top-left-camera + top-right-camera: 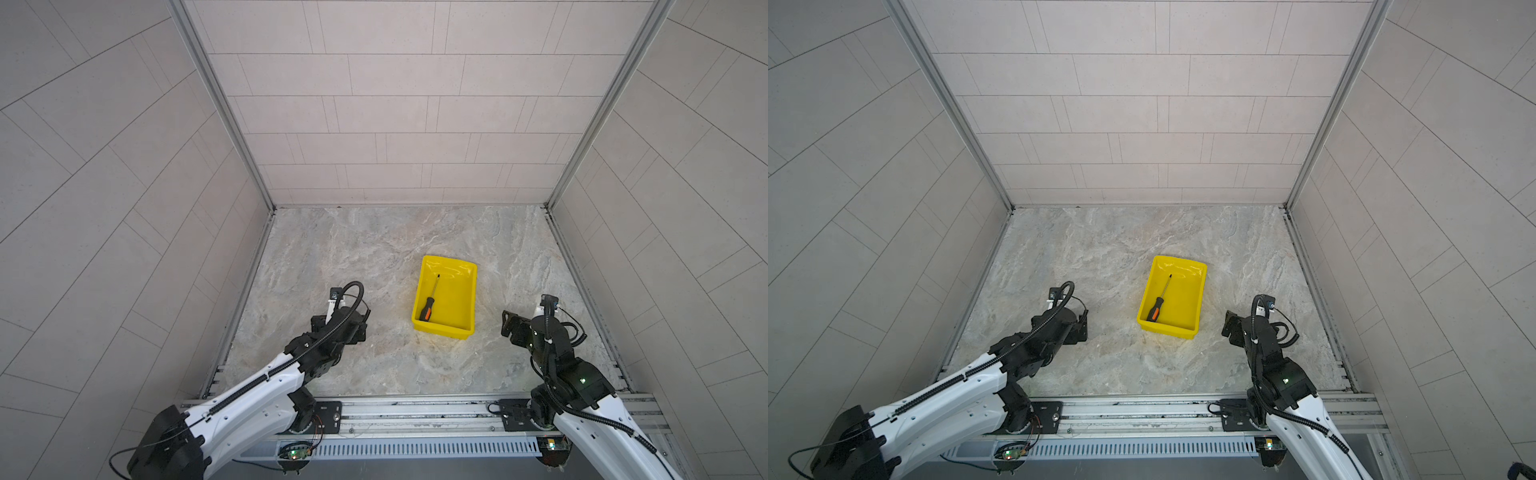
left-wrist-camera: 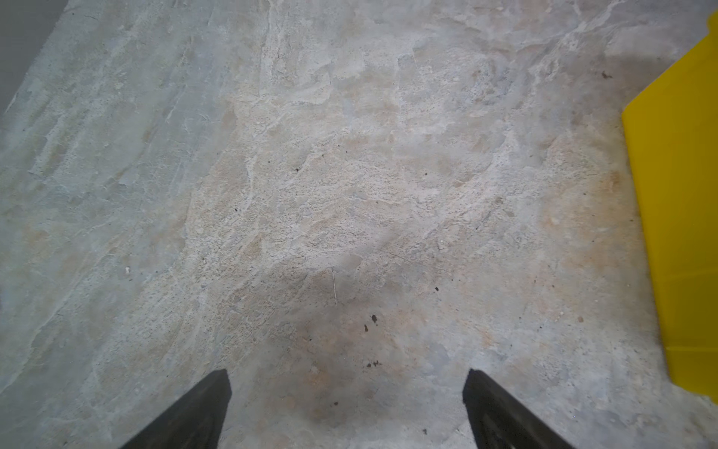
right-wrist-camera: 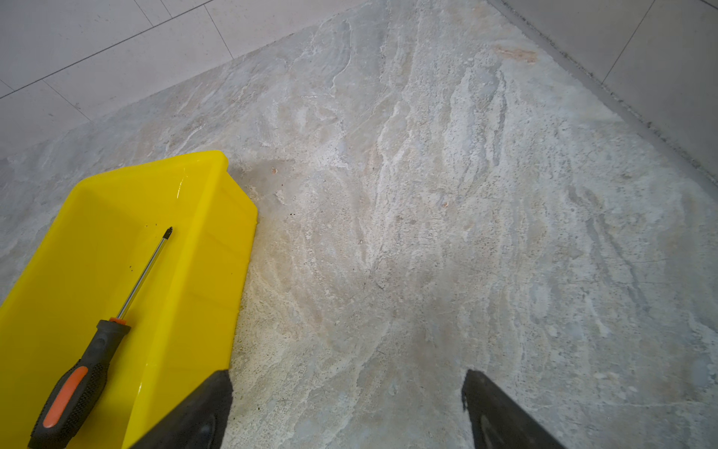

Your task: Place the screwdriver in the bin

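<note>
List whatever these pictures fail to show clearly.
- Left gripper: its own wrist hides the fingers in both top views.
- Bin: cut off by the left wrist view's edge; inside unseen there.
- Screwdriver: butt cut off by the right wrist view's edge.
- Right gripper: too small in both top views to judge its opening.

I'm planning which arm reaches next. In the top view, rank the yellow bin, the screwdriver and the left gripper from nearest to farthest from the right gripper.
1. The yellow bin: just left of the right gripper, right wall closest.
2. The screwdriver: inside the bin, in its left half.
3. The left gripper: past the bin, far left.
</note>
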You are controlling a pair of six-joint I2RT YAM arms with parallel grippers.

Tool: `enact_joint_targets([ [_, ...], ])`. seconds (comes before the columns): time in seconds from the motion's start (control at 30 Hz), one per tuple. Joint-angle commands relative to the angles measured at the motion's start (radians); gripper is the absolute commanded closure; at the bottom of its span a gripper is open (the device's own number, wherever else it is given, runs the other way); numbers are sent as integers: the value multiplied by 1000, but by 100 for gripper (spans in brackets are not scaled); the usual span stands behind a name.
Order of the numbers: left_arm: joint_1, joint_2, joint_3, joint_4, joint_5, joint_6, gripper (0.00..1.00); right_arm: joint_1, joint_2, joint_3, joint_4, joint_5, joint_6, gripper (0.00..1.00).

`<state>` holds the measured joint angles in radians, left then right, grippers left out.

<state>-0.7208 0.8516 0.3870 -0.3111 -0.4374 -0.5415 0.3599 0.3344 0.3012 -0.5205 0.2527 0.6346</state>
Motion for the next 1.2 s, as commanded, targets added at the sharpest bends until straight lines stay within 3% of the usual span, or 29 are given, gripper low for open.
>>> enact_joint_targets([
  [0.0,0,13,4,5,-13,-11,0,4,0,-25,29,-1,-1,1],
  [0.3,0,20,6,-4,11,-11,0,-4,152,36,74,0,-13,1],
  [0.5,0,34,19,-22,10,-12,0,-75,507,264,254,166,-180,0],
  [0.63,-1,33,18,-19,6,-11,0,-91,762,312,540,368,-416,0],
  [0.73,0,31,18,-18,7,-11,0,-96,900,302,776,477,-525,0],
  [0.97,0,26,13,-15,-2,-12,0,-99,1128,156,1275,473,-718,0],
  [1.1,0,37,12,2,-7,-10,0,-145,1227,49,1582,424,-682,0],
  [1.17,0,46,16,-1,-8,-11,0,-161,1188,57,1486,385,-649,0],
])
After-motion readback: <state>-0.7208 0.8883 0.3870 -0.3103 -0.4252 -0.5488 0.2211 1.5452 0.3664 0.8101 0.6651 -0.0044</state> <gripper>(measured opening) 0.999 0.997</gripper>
